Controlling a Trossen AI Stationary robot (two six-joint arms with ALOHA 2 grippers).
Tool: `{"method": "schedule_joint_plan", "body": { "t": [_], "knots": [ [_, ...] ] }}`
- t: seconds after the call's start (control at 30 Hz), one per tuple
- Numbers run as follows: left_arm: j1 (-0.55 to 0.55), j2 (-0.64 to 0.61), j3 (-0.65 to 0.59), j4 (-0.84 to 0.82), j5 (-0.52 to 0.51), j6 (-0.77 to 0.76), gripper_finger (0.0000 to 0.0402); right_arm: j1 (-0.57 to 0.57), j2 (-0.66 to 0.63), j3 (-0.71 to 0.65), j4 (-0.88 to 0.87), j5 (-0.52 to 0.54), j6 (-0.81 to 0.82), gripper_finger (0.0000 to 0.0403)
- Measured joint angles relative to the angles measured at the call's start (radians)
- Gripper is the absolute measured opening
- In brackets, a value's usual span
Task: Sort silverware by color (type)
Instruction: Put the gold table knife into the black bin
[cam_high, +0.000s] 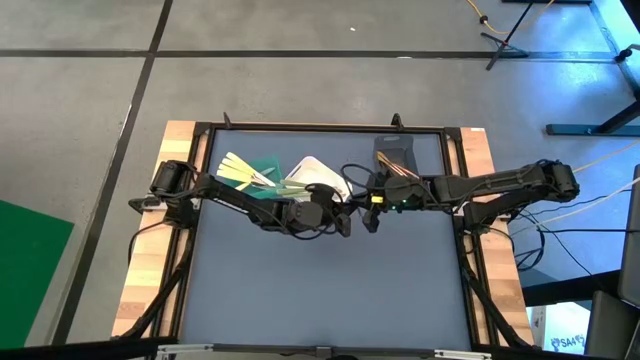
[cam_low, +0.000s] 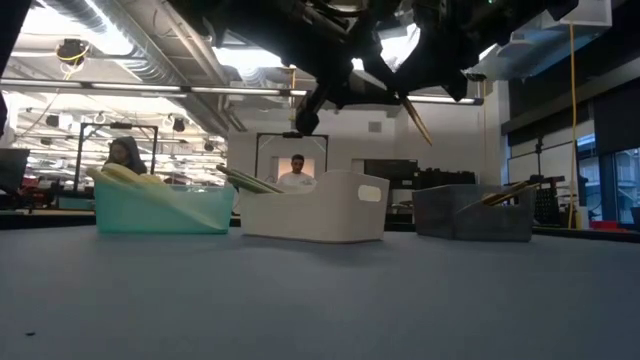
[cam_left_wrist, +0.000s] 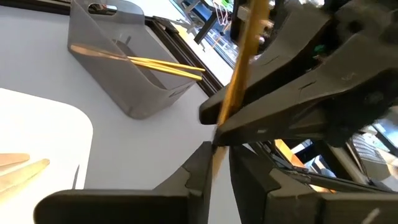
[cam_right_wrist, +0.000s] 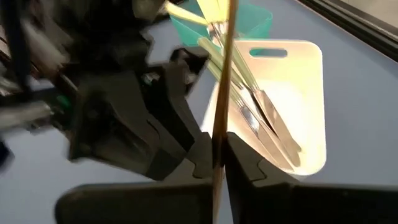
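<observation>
High over the middle of the table my two grippers meet tip to tip. Between them is one thin orange-brown utensil (cam_left_wrist: 239, 74); its free end (cam_low: 415, 118) slants down below the hands. My right gripper (cam_right_wrist: 217, 163) is shut on it. My left gripper (cam_left_wrist: 219, 167) stands a little open, one finger on each side of the same utensil. Other silverware rests in containers at the far edge. Pale yellow pieces (cam_high: 235, 168) are in the green one, pale green and silvery pieces (cam_right_wrist: 261, 118) in the white one, and orange-brown pieces (cam_left_wrist: 161, 65) in the grey one. My right gripper pinches the orange-brown utensil's thin shaft (cam_right_wrist: 219, 140) between its two fingers, which lie across it. The fingers come from the table's right, slanting a little downward. The utensil is lifted clear of the table, and one end of it slants down below the hands.
The green container (cam_high: 262, 168), the white container (cam_high: 318, 175) and the grey container (cam_high: 397, 160) stand in a row along the table's far edge. The grey mat (cam_high: 320, 290) spreads toward the near edge. People show in the room behind (cam_low: 297, 172).
</observation>
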Motion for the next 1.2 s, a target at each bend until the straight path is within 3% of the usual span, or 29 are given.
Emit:
{"method": "schedule_joint_plan", "body": {
  "t": [0.43, 0.87, 1.03, 1.2],
  "knots": [
    [-0.001, 0.0, 0.0, 0.001, 0.002, 0.0, 0.0077, -0.011, -0.027, 0.001, -0.042, -0.038, -0.003, 0.0002],
    [-0.002, 0.0, 0.0, -0.042, 0.004, 0.001, 0.0079, -0.17, -0.058, 0.205, -0.589, -0.079, -0.052, 0.0001],
    [-0.008, 0.0, 0.0, -0.052, 0.004, 0.002, 0.0079, -0.286, -0.058, 0.262, -0.805, -0.079, -0.084, 0.0001],
    [-0.008, 0.0, 0.0, -0.051, 0.004, 0.001, 0.0076, -0.43, -0.05, 0.263, -0.91, -0.079, -0.119, 0.0001]
  ]
}}
